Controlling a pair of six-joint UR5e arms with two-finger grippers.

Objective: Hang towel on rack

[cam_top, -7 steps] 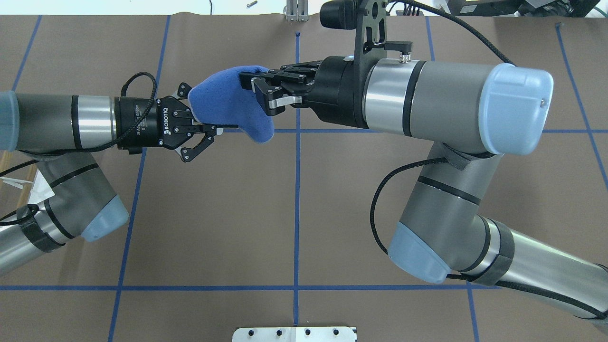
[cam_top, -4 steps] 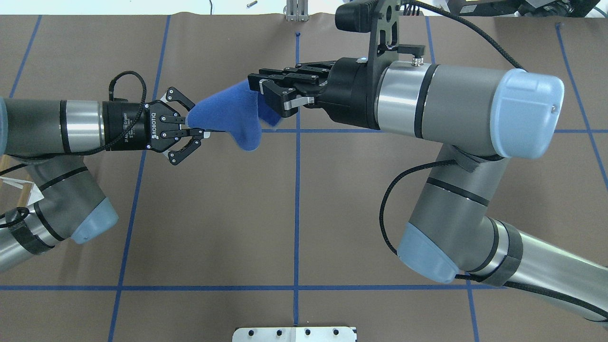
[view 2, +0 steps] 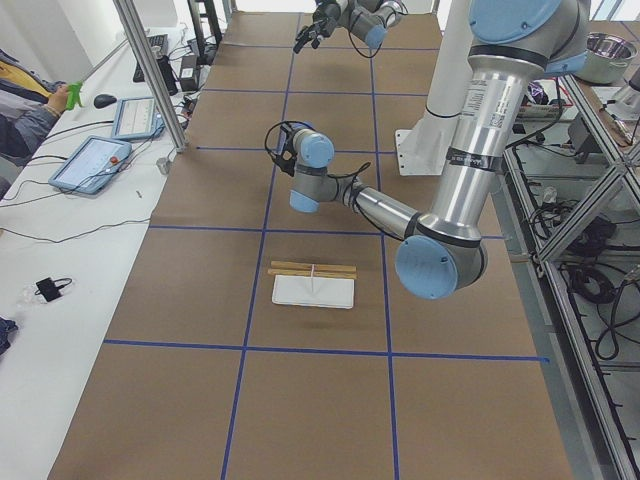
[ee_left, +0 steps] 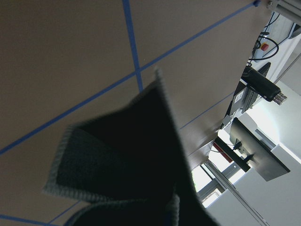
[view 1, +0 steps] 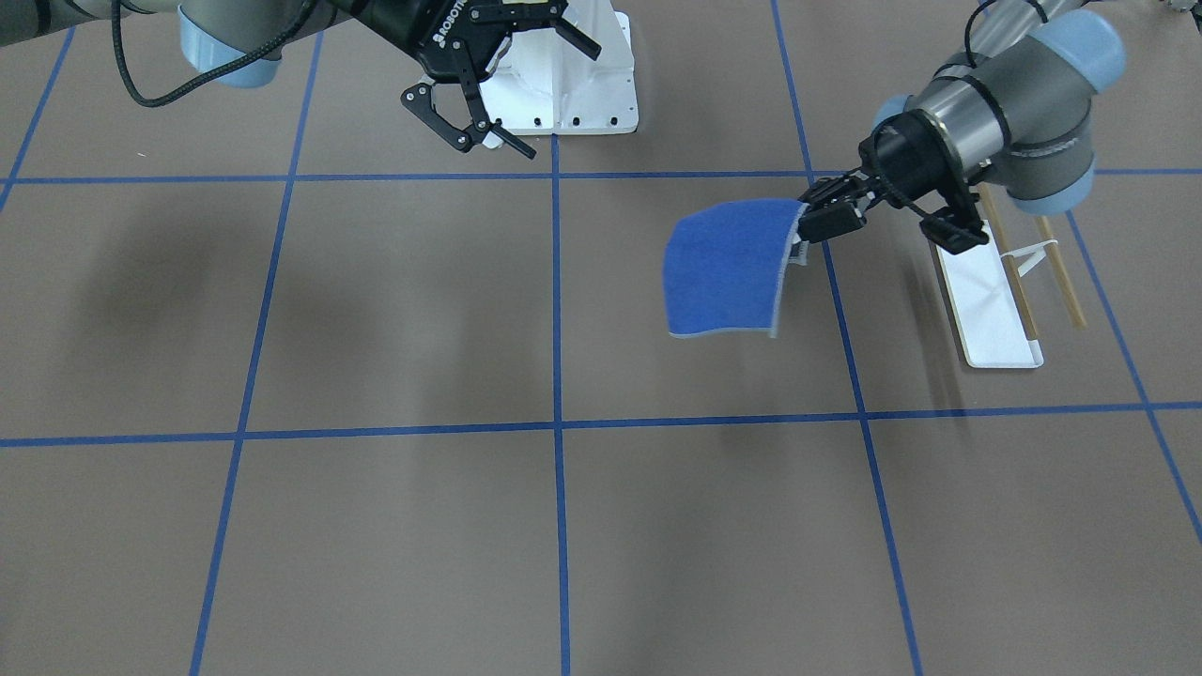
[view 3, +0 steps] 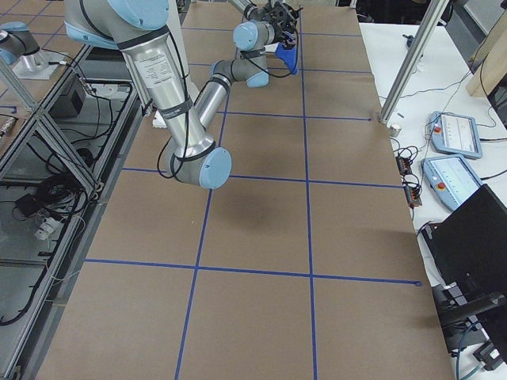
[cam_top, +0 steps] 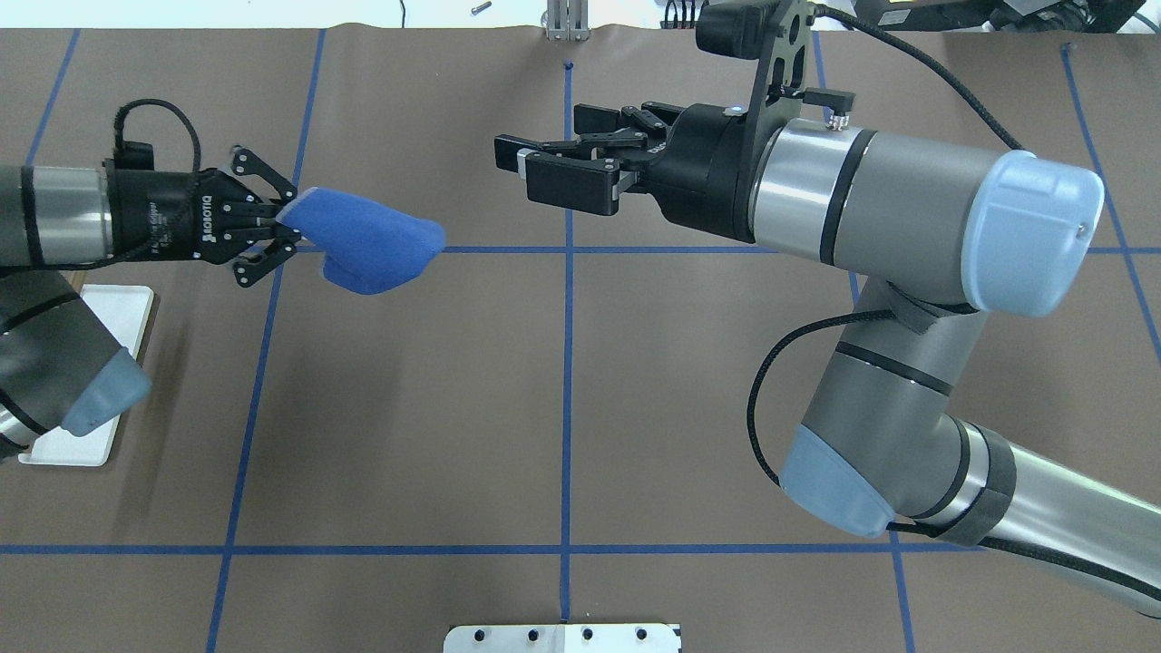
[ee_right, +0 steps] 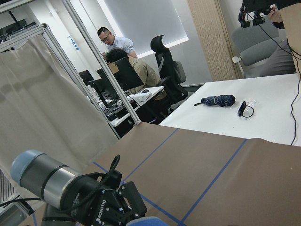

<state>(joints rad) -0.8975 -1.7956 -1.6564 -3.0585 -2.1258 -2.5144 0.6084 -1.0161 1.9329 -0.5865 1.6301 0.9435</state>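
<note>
Overhead exterior showed the left gripper [cam_top: 283,227] clamped on one edge of the towel [cam_top: 372,240]. The blue cloth drooped forward from the jaws, limp, folded and off the table. The rack [view 1: 991,314] stood behind those jaws, bars bare, so the hanging was not yet done. The right gripper [cam_top: 521,163] gaped empty, well apart.

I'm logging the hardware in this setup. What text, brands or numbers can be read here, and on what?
"ROBOTIQ": on the body of the left claw, sideways in the overhead view.
"ROBOTIQ": on the body of the right claw, front-facing view.
Small print beside the left claw's logo: too small to read.
No text shows on the towel or the rack.
</note>
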